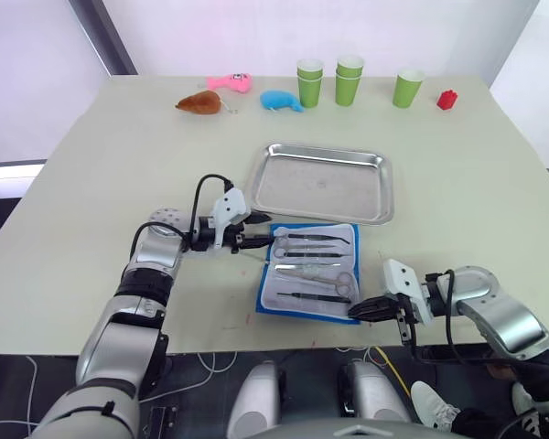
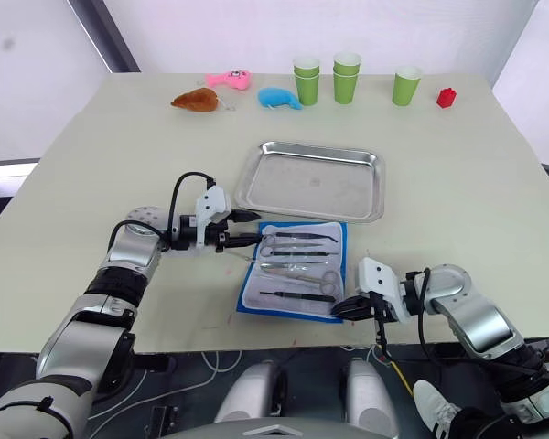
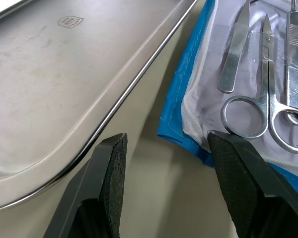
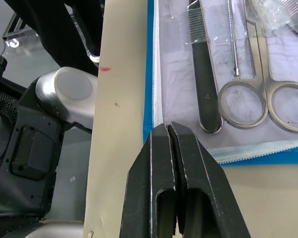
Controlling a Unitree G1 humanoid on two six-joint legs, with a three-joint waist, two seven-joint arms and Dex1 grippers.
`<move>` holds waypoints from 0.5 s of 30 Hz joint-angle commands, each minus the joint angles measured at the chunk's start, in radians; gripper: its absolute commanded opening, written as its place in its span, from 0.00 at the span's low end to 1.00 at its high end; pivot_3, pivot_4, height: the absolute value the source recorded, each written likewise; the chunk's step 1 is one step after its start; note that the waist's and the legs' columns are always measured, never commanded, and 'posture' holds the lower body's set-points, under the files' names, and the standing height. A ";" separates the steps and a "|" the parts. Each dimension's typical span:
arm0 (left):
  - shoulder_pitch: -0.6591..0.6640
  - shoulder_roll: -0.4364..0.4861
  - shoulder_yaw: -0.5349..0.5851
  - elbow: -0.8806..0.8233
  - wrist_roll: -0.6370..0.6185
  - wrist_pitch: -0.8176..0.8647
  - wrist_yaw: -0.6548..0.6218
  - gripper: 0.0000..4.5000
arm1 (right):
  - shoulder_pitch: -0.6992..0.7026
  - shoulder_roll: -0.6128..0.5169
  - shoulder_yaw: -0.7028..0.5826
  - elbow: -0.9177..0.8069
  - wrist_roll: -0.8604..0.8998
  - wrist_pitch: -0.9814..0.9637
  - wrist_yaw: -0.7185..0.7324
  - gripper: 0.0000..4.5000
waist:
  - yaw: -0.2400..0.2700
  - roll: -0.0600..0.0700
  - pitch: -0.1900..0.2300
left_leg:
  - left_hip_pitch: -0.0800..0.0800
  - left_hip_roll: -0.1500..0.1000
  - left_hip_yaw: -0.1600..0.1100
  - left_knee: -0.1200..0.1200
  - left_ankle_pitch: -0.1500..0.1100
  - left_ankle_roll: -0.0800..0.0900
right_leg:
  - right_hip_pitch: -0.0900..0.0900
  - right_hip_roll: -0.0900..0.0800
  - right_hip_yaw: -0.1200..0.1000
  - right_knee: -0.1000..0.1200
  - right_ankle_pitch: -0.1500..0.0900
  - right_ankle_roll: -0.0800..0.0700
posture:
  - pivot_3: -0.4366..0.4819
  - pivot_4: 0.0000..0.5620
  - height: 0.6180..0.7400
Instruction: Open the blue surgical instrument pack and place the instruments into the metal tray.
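Near the front edge of the table (image 1: 494,165), the blue surgical instrument pack (image 1: 309,268) lies open and flat, pale lining up, its far edge just beside the near rim of the metal tray (image 1: 325,182). The tray is bare. The instruments (image 1: 313,267) rest in rows on the lining, long axes running left to right, parallel to the tray's near rim; ring handles of the scissors (image 3: 268,106) show at both ends.

The left gripper (image 1: 261,230) sits at the pack's far-left corner, between pack and tray, with its fingers spread apart and nothing between them. One finger pad (image 3: 238,171) lies just beside the nearest scissor ring. The right gripper (image 1: 364,308) rests at the pack's near-right corner, fingers pressed together on its blue edge, tips at the lining's edge.

The left arm is judged better placed for the first pick: the instruments lie straight ahead of its fingers, and the tray is adjacent. Clearance is tight at the tray rim; open table lies left of the pack. The green cups (image 1: 349,80) and toys stand well apart.
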 commanded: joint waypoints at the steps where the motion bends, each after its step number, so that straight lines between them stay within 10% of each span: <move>1: 0.037 0.015 -0.001 -0.015 -0.001 0.015 -0.033 0.61 | 0.007 -0.002 0.022 0.009 -0.002 0.050 0.003 0.00 | -0.002 0.000 0.000 | 0.000 0.000 0.000 0.000 0.000 0.000 | 0.000 0.000 0.000 0.000 0.000 0.000 | 0.48 0.27 1.00; 5: 0.059 0.028 0.015 -0.067 -0.025 0.036 -0.050 0.63 | 0.006 -0.003 0.021 0.001 0.004 0.063 -0.003 0.20 | -0.002 0.000 0.000 | -0.001 0.000 0.000 -0.001 0.000 0.000 | 0.000 0.000 -0.001 -0.002 0.000 0.000 | 0.48 0.27 1.00; 8: 0.081 0.048 0.025 -0.107 -0.037 0.047 -0.061 0.63 | 0.010 0.003 0.024 0.022 -0.042 -0.003 -0.038 0.53 | -0.007 0.000 0.000 | -0.001 0.000 0.000 -0.002 0.000 0.000 | 0.000 0.000 0.000 -0.002 0.000 0.000 | 0.48 0.27 1.00; 15: 0.110 0.093 0.051 -0.185 -0.065 0.070 -0.055 0.63 | 0.004 -0.007 0.021 0.007 -0.007 0.033 -0.016 0.53 | -0.004 -0.001 0.000 | 0.000 0.001 0.000 -0.002 0.000 0.000 | 0.000 0.000 0.000 -0.002 0.000 0.000 | 0.48 0.27 1.00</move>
